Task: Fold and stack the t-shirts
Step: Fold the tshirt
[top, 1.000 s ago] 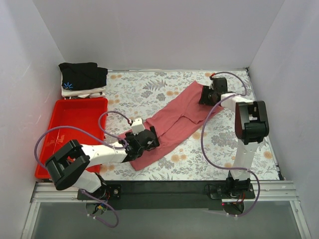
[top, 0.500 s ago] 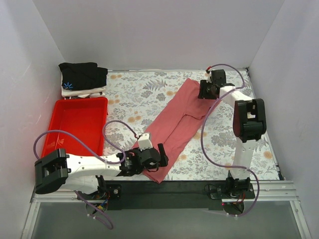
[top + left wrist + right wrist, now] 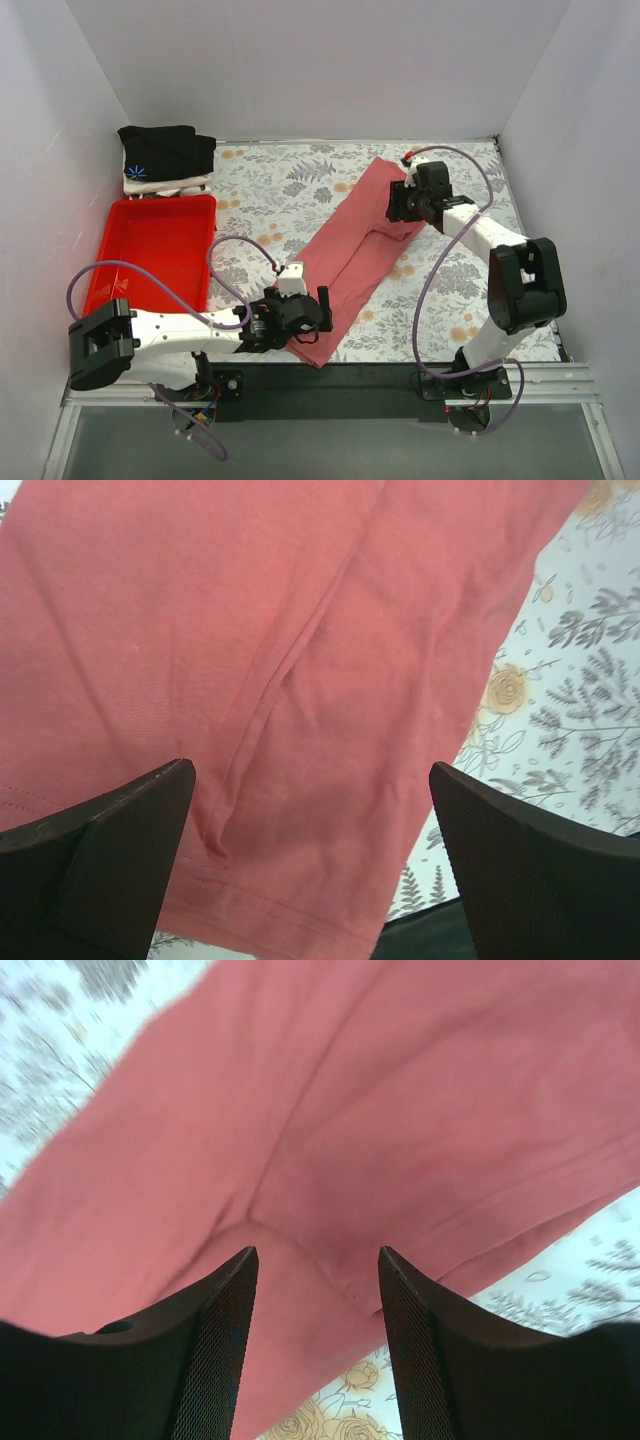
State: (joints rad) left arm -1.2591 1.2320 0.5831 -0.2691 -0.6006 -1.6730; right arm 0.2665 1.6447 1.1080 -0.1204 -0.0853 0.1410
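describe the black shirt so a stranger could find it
Find the red tray on the table's left side. Just beyond its far end, in the back-left corner, lies a folded pile. The black t-shirt tops it, with a small blue starburst, above a white t-shirt.

Salmon-red shirt [image 3: 350, 250] lies diagonally, seemingly folded lengthwise

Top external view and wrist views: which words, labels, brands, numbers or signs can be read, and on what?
No readable text. The black t-shirt bears only a small blue starburst mark, no letters; the salmon-red t-shirt and red tray are plain.
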